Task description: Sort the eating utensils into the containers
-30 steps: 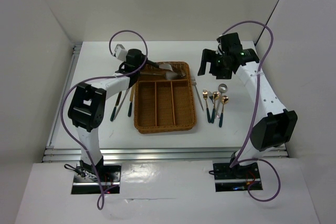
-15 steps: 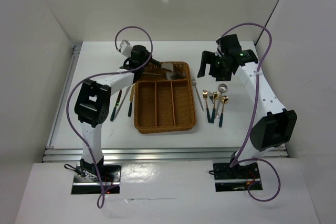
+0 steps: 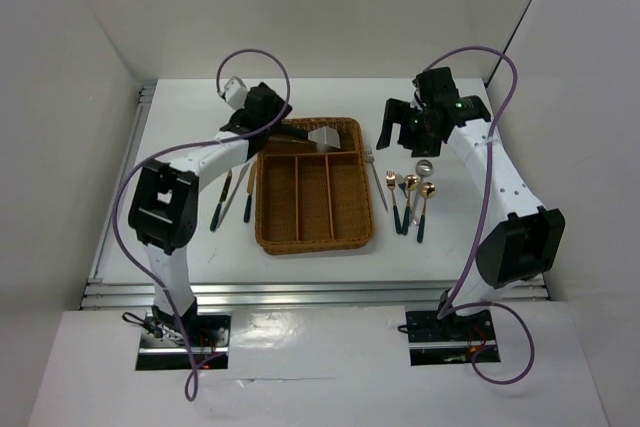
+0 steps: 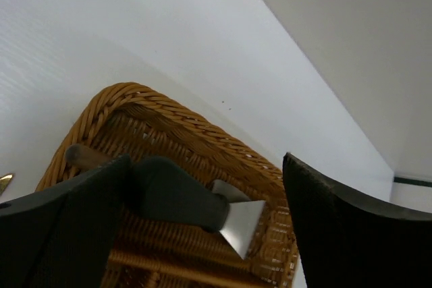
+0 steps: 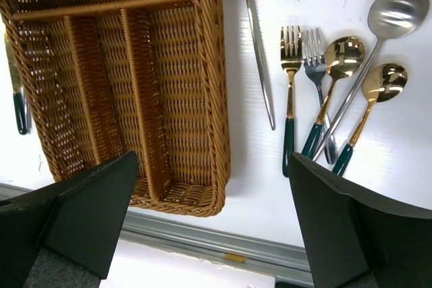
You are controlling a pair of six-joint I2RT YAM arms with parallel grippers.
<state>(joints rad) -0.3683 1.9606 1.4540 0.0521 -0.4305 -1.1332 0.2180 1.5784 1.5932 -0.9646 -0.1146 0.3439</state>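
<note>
**A:** So, how far along is the sorting?

**B:** Barely begun, I'd say. The server (image 4: pixel 182 197) lies in the crosswise slot of the tray (image 3: pixel 316 197), below the left fingers (image 4: pixel 61 234) and between them, touching neither. The three long slots look bare.

**A:** And the rest?

**B:** Nearly all on the bench (image 3: pixel 180 117). The forks and spoons (image 5: pixel 324 99) lie bunched beneath the right fingers (image 5: pixel 344 234), to the right of the gap between them. One long silver fork (image 5: pixel 258 52) lies apart from the bunch, just beside the tray. A few knives (image 3: pixel 232 195) lie on the tray's other side, back from the left fingers, beside that arm's forearm.

**A:** What are the fingers doing?

**B:** Both pairs stand wide apart and hold nothing.

**A:** And the arms?

**B:** The left arm (image 3: pixel 215 152) reaches forward to the tray's far end, with its wrist tipped down at the crosswise slot. The right arm (image 3: pixel 480 162) stretches up and forward, its wrist hanging well above the bunch and looking down on it. My guess is that it is placed to pick from there.
</note>
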